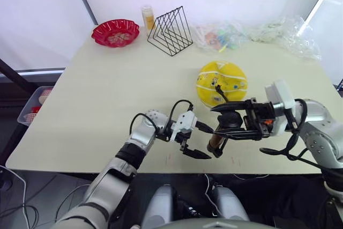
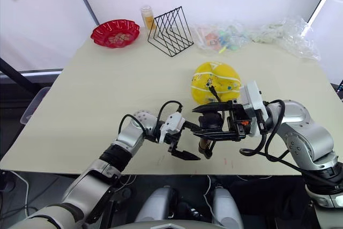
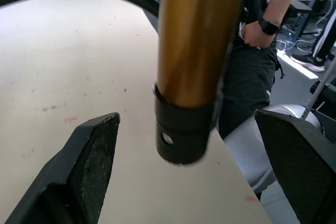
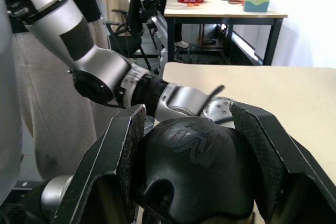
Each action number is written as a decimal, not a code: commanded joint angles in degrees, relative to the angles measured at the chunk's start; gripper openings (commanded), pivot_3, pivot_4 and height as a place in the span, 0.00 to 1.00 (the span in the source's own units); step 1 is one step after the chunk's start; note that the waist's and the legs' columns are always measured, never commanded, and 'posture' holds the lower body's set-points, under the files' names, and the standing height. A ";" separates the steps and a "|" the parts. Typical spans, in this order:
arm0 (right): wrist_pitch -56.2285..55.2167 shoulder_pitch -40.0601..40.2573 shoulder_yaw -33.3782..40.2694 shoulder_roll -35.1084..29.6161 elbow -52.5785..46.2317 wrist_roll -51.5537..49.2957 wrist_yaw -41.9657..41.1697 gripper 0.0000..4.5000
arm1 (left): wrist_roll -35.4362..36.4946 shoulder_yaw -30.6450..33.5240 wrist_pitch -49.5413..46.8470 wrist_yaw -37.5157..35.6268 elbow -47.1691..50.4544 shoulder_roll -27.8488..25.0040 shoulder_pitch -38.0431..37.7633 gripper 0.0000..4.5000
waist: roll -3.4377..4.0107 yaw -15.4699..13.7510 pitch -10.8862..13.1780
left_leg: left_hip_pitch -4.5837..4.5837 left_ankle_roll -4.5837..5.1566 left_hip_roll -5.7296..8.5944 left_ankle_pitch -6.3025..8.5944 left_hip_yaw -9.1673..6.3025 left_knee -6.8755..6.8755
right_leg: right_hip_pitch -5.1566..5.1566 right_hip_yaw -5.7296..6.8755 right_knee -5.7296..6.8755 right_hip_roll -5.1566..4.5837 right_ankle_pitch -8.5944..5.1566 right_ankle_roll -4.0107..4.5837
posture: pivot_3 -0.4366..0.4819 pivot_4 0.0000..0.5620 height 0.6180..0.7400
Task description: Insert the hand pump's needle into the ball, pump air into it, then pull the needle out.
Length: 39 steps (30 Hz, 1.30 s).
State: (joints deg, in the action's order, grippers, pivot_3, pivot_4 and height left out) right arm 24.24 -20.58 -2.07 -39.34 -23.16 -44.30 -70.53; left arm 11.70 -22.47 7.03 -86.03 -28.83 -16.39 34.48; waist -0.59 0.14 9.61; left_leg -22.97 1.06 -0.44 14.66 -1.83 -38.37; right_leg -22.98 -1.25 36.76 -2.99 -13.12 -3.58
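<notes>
A yellow ball [image 1: 222,82] lies on the beige table [image 1: 107,95], right of centre. A thin black hose [image 1: 220,94] runs from a spot on the ball's top down to the hand pump [image 1: 217,140]. The needle is too small to make out where the hose meets the ball. My right gripper [image 1: 231,120] is shut on the pump's black handle [image 4: 189,156], holding the gold-bronze cylinder tilted over the table's front edge. My left gripper [image 1: 199,141] stands open around the pump's black lower end cap [image 3: 181,132]. Its fingers [image 3: 89,161] do not touch the cap.
At the back of the table stand a red bowl [image 1: 115,31], a black wire rack [image 1: 170,31] and a small bottle [image 1: 148,17]. Clear plastic bags [image 1: 268,31] lie at the back right. A person [image 3: 260,30] stands at the near side of the table.
</notes>
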 commanded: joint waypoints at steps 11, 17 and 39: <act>-1.13 -1.01 0.37 1.17 -0.21 0.28 -3.46 0.47 | -0.24 0.33 -0.10 -4.94 -6.28 1.99 3.62 0.86 | -0.01 0.45 0.00 | 0.00 0.00 0.00 0.00 -0.07 0.00 | -0.01 -0.01 0.03 0.00 0.00 -0.01 | 0.48 0.27 1.00; -0.66 -1.26 0.59 1.58 -0.18 0.25 -3.44 0.47 | -1.03 0.10 0.98 -4.75 -7.46 3.01 3.97 0.81 | -0.01 0.44 0.00 | 0.00 0.00 0.01 0.00 -0.10 0.00 | -0.01 -0.01 0.03 0.00 0.01 -0.01 | 0.48 0.27 1.00; -0.25 -1.68 0.17 2.07 -0.35 0.32 -3.23 0.47 | -2.82 -0.20 3.68 -6.05 -10.24 3.75 3.73 0.63 | -0.01 0.45 0.00 | 0.01 0.00 0.01 0.00 -0.11 0.00 | -0.01 -0.01 0.05 0.00 0.01 -0.01 | 0.48 0.27 1.00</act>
State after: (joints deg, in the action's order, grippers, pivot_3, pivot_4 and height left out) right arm 24.38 -21.27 -2.38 -37.45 -22.36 -43.20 -73.47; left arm 8.41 -23.05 9.69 -89.43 -39.27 -13.06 37.42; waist -0.59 0.58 9.62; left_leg -22.96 1.06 -0.44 14.66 -1.95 -38.38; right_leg -22.99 -1.27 36.81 -3.00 -13.11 -3.60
